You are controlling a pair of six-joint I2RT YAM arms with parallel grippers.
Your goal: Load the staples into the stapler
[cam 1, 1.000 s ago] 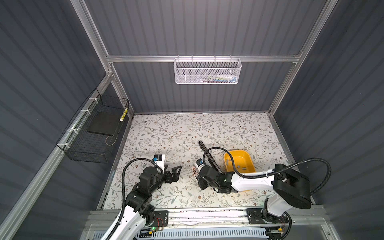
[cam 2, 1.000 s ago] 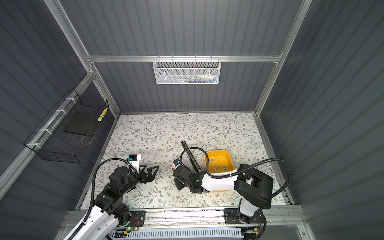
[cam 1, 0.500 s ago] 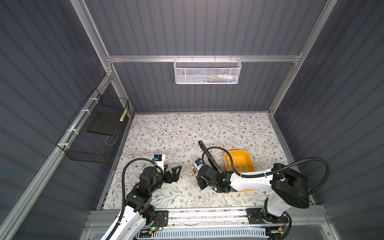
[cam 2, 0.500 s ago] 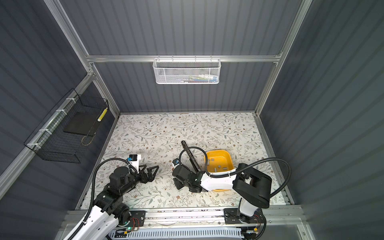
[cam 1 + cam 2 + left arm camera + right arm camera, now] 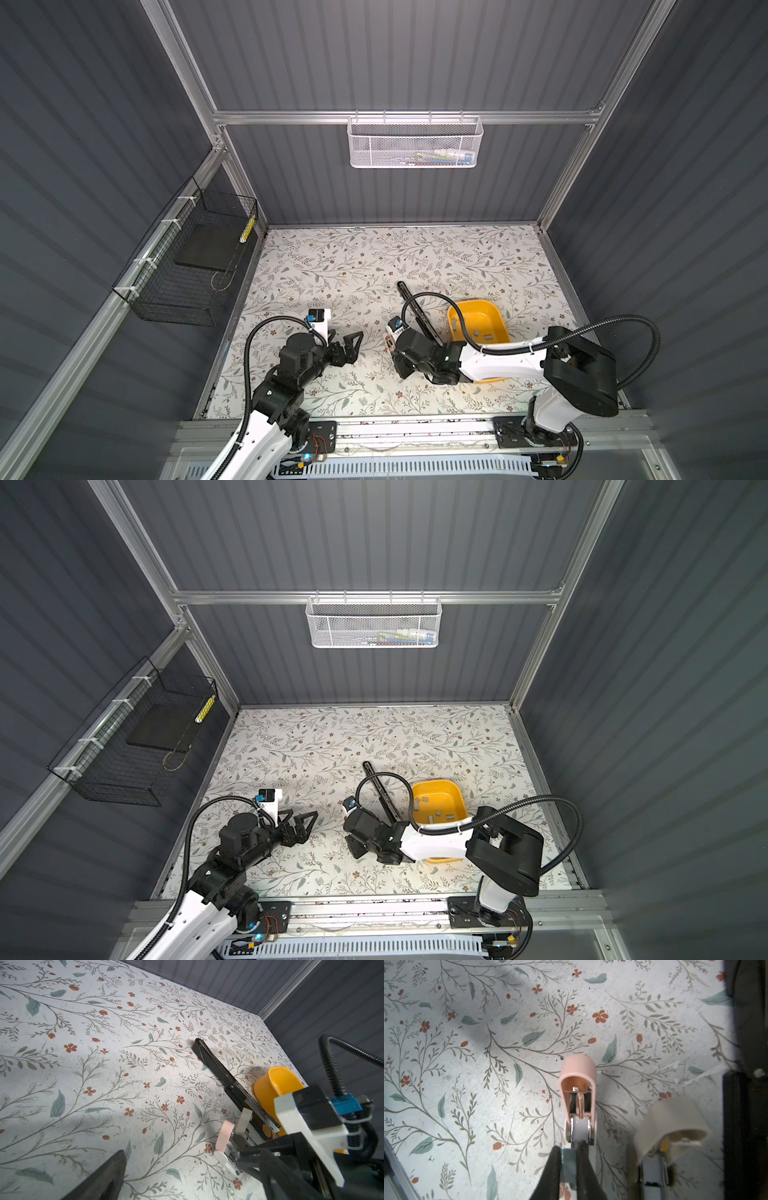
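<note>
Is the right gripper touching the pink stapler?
Apparently not. In the right wrist view, the right gripper pinches a small grey strip of staples over the pink stapler's metal base.

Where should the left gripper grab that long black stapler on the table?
Probably from above, jaws across the narrow width, on the far half of the black stapler: it lies flat and slim, while the yellow tray crowds its near end.

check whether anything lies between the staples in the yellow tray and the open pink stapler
Yes. The long black stapler lies between the yellow tray holding the staples and the pink stapler, and a beige stapler stands beside the pink one on that side.
</note>
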